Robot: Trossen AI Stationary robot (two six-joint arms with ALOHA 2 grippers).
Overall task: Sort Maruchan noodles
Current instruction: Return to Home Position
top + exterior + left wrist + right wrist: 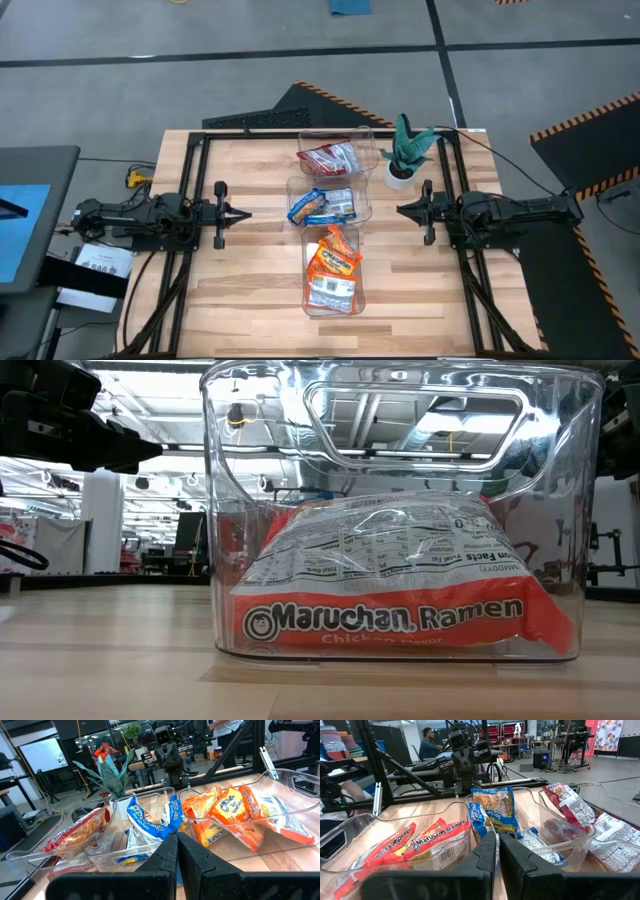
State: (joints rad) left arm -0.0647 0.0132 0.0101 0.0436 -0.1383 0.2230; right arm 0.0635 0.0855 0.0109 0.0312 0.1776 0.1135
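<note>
Three clear bins stand in a row down the table's middle. The far bin [336, 157] holds red Maruchan packets [570, 805], the middle bin [328, 204] blue-and-white packets [150, 820], and the near bin [333, 272] orange packets [232, 812]. An orange packet [400, 600] lies flat on the near bin's floor. My left gripper [245, 213] is shut, left of the bins at the table's left side. My right gripper [402, 210] is shut, right of the bins. Neither touches anything.
A potted plant [405, 150] in a white pot stands at the far right, close to my right gripper. A dark frame [200, 140] borders the table. Bare wood lies between each gripper and the bins [260, 280]. A person [426, 742] stands in the room beyond.
</note>
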